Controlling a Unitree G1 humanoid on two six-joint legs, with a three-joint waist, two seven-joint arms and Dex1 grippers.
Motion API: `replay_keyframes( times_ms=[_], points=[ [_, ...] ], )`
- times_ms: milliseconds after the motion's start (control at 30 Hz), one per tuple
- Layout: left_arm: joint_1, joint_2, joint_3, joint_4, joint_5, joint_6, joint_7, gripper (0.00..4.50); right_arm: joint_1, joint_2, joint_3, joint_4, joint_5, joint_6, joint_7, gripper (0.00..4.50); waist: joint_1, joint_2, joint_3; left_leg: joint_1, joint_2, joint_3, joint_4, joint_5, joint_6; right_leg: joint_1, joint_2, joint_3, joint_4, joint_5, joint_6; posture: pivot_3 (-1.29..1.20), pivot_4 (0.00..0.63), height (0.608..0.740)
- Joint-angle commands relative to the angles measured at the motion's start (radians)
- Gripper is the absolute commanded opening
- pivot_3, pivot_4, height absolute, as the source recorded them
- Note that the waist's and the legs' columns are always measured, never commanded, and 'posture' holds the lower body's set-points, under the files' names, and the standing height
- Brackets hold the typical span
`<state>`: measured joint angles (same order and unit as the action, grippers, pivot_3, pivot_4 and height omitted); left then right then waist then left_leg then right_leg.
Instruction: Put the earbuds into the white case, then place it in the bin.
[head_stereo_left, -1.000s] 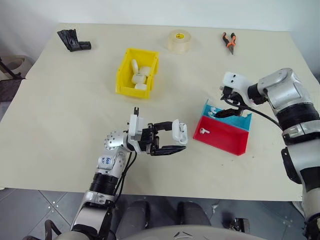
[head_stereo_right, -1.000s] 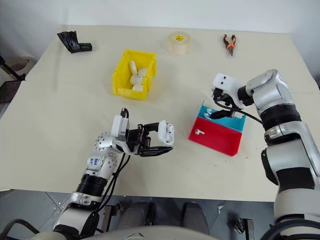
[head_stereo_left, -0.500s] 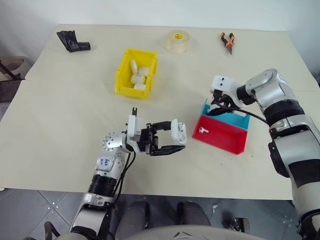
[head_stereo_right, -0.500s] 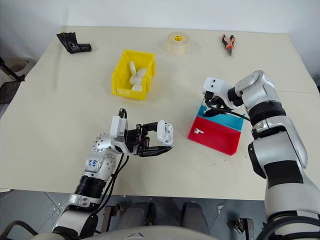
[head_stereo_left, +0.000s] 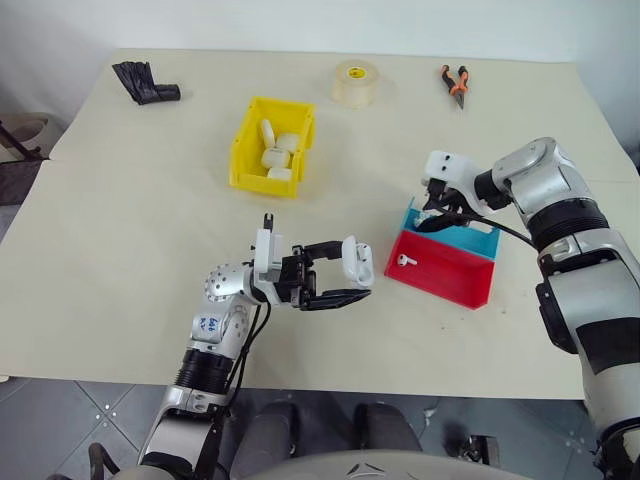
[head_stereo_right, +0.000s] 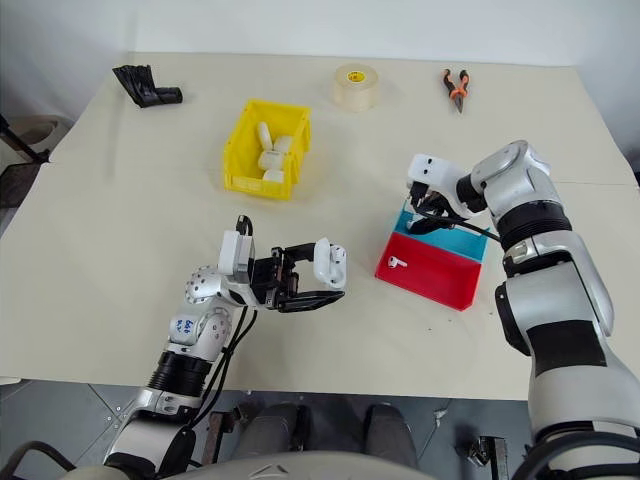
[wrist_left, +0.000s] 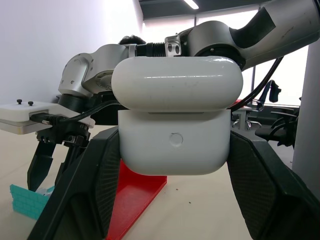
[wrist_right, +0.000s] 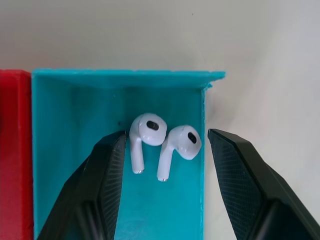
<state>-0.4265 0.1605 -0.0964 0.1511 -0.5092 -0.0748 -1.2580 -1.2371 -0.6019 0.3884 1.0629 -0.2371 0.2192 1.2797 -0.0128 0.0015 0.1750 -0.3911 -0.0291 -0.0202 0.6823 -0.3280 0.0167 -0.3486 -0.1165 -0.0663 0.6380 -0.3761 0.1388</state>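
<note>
Right wrist view: parted right tool (wrist_right: 162, 187) astride two earbuds (wrist_right: 162, 142); left wrist view: left tool (head_stereo_left: 340, 277) clenching white case (head_stereo_left: 358, 262).

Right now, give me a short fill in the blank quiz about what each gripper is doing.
The left gripper is shut on the ____ case.
The right gripper hangs open over two earbuds in the ____ tray.
More cases lie in the ____ bin.

Missing words: white; blue; yellow
</note>
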Motion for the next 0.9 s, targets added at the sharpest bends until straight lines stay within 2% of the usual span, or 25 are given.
replay_keyframes(
  times_ms=[33, 467, 900],
  points=[
    [0.003, -0.003, 0.003, -0.046, -0.019, -0.004, 0.005, 2.78, 0.005, -0.015, -0.016, -0.079, -0.002, 0.007, 0.026, 2.69, -0.001, 0.000, 0.000, 0.000, 0.000, 0.000, 0.000, 0.000, 0.000, 0.000, 0.000, 0.000, 0.000, 0.000, 0.000, 0.00, 0.150, 0.740],
    [0.002, -0.002, 0.003, -0.053, -0.022, 0.009, 0.007, 2.78, 0.121, -0.068, -0.026, -0.347, 0.010, 0.155, 0.063, 2.69, -0.001, 0.000, 0.000, -0.001, -0.001, 0.001, 0.000, 0.000, 0.000, -0.004, -0.001, 0.002, 0.005, 0.000, 0.000, 0.00, 0.150, 0.740],
    [0.003, -0.002, 0.005, -0.056, -0.023, 0.013, 0.012, 2.78, 0.126, -0.039, -0.021, -0.336, 0.012, 0.167, 0.025, 2.69, -0.002, 0.000, 0.000, -0.001, -0.001, 0.001, 0.000, 0.000, 0.000, -0.004, -0.001, 0.002, 0.005, 0.000, 0.000, 0.00, 0.150, 0.740]
  ],
)
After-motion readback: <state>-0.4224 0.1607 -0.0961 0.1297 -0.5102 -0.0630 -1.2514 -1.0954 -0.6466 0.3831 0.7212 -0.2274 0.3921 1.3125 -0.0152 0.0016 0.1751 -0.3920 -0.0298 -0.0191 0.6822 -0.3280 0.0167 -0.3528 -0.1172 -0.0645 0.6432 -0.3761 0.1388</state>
